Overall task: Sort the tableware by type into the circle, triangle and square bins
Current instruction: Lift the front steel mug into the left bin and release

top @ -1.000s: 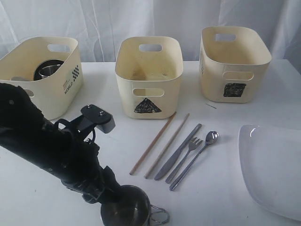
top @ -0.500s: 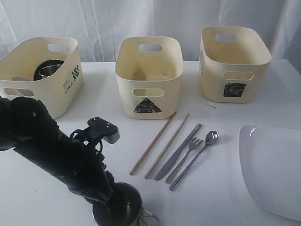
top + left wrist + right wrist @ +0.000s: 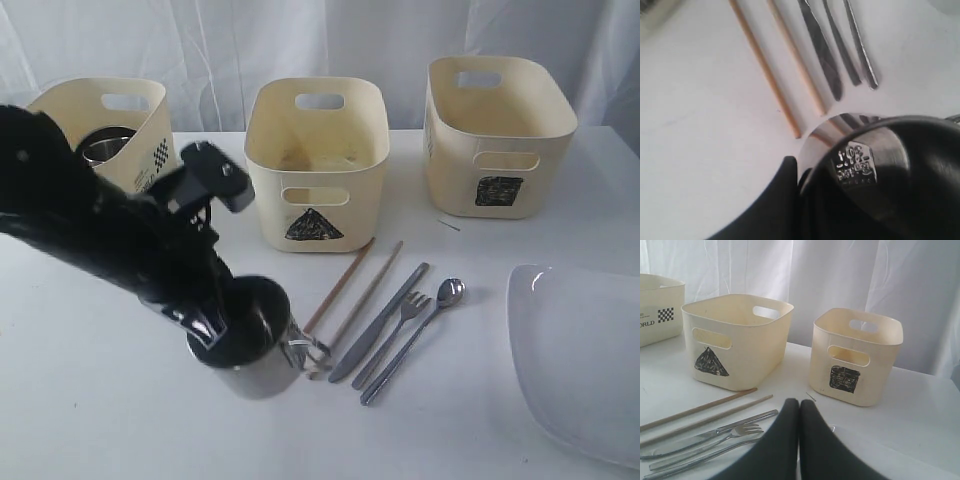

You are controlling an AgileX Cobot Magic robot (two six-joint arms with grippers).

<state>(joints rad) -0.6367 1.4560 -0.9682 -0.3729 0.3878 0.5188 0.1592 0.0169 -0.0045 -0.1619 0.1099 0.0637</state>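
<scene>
Gripping the rim of a shiny steel mug (image 3: 258,370), the left gripper (image 3: 213,335) holds it tilted, wire handle toward the chopsticks (image 3: 341,290); the right gripper (image 3: 799,407) shows its jaws pressed together, empty.

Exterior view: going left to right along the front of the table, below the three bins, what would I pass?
steel mug, tilted in the left gripper → first chopstick → second chopstick → knife → fork → spoon → white plate

White curtain (image 3: 300,40) hangs behind white table (image 3: 90,420).
</scene>
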